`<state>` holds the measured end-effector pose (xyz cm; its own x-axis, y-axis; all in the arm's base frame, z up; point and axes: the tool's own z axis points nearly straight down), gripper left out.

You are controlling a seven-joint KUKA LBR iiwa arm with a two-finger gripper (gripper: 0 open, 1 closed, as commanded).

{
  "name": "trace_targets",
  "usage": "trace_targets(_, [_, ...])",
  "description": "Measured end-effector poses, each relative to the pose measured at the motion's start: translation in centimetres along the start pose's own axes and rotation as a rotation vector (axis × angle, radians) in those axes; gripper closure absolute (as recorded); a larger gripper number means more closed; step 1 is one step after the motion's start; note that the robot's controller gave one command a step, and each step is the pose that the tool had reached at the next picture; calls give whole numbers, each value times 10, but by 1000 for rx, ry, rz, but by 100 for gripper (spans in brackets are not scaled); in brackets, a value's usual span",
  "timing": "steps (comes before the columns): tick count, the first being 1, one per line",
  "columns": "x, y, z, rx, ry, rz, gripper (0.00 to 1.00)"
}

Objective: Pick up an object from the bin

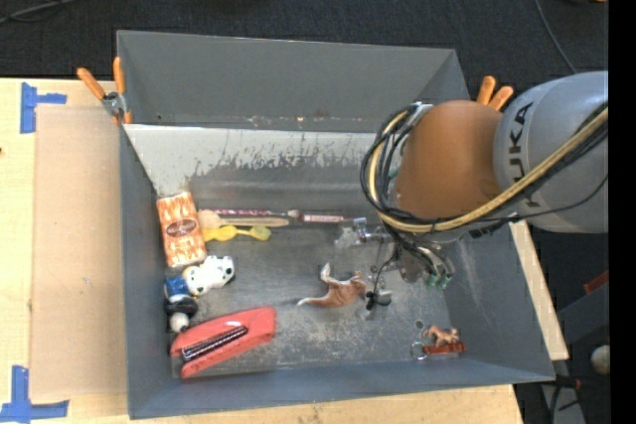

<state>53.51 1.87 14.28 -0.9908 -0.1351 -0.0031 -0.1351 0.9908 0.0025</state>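
Observation:
My gripper hangs low in the right middle of the bin, under the arm's orange cover. Just left of its tip lies a small brown toy animal on the bin floor, touching or nearly touching the tip. A small orange and brown figure lies to the gripper's lower right, near the front wall. I see nothing held in the gripper.
Along the left side lie an orange snack packet, a yellow piece, a thin long stick, a white and black toy cow beside a small blue toy, and a red stapler.

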Motion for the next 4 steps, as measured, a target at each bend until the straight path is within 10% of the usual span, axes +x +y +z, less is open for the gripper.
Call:
trace_targets(1, [10, -3, 47, -1, 0, -202, 0])
trace_targets(2, [1, -40, 70, 0, 4, -112, 0])
trace_targets(3, [-19, -18, 66, -6, 3, -266, 100])
trace_targets(4, [-19, -18, 66, -7, 3, -266, 100])
